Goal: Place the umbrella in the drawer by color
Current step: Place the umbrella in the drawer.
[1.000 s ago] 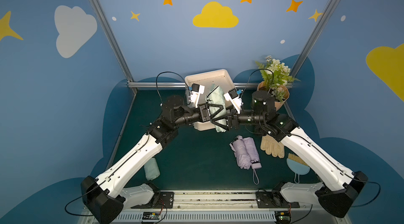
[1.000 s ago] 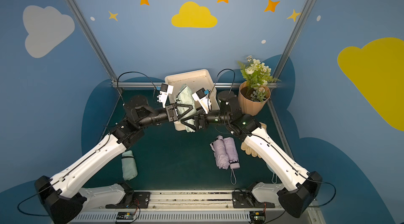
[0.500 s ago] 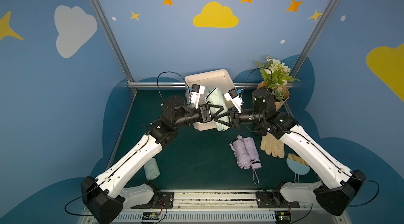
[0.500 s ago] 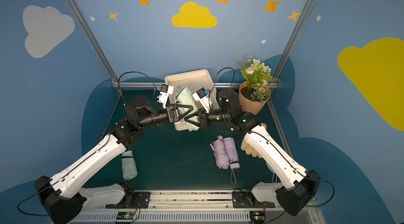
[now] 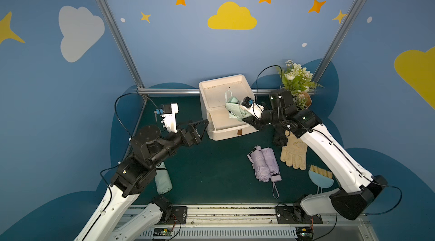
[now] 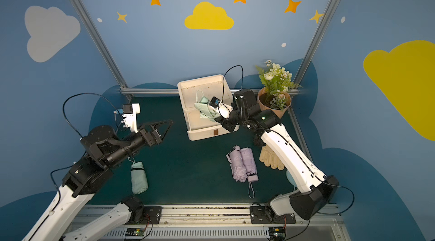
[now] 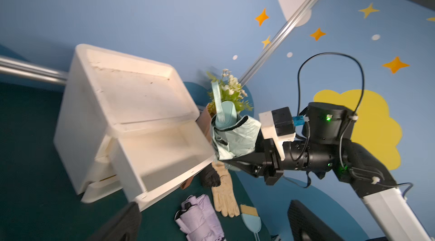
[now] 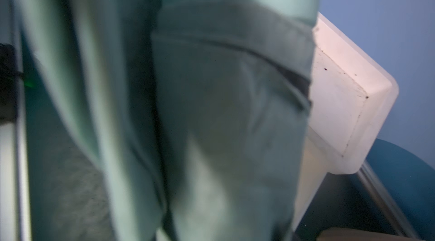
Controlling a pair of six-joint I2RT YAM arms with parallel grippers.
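The right fingers point(image 7: 240, 163) are clamped on the mint-green umbrella point(image 5: 234, 109), which stands handle and strap upward, its lower end at the right rim of the pulled-out top drawer point(image 5: 223, 131); whether it touches the rim is unclear. The left fingers point(image 5: 203, 123) are spread wide and empty, just left of the white drawer unit point(image 5: 221, 86). On the desk point(image 5: 207, 162) lie two lilac umbrellas point(image 5: 264, 164) and, near the left arm, another mint umbrella point(image 5: 163, 178).

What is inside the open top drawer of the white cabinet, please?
The drawer shows a bare floor. The mint umbrella, held by the right gripper, hangs at its rim, covering the part beneath.
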